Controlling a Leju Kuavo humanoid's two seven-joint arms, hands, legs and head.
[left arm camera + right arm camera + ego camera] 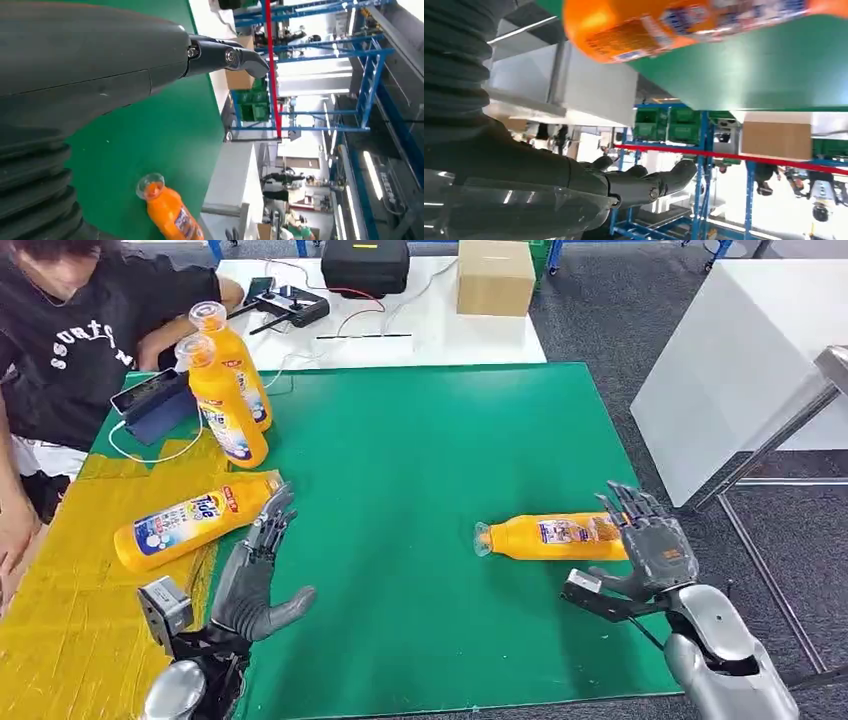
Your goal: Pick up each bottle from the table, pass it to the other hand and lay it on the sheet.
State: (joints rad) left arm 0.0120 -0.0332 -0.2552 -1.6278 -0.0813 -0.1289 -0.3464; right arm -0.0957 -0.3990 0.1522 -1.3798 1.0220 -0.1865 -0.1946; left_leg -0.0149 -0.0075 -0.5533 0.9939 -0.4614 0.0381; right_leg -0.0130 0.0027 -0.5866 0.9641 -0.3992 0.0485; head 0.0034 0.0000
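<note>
At four o'clock on the green bench (pixel 420 440), the right hand (pixel 650 545) hovers at the base of a lying orange bottle (pixel 550 537).
Its fingers are spread and hold nothing; whether they touch the bottle I cannot tell. To do the pick well, the hand should likely close around the bottle's body rather than its tapering neck, since the smooth round plastic could roll away on the mat. The bottle lies on its side, clear cap toward nine o'clock, with a blue-and-white label on its belly. The left hand (pixel 262 575) waits open and empty at seven o'clock, fingertips near a second lying bottle (pixel 195 520) that rests on the yellow sheet (pixel 70 610) at nine o'clock. Two upright bottles (pixel 228 380) stand at eleven o'clock.
</note>
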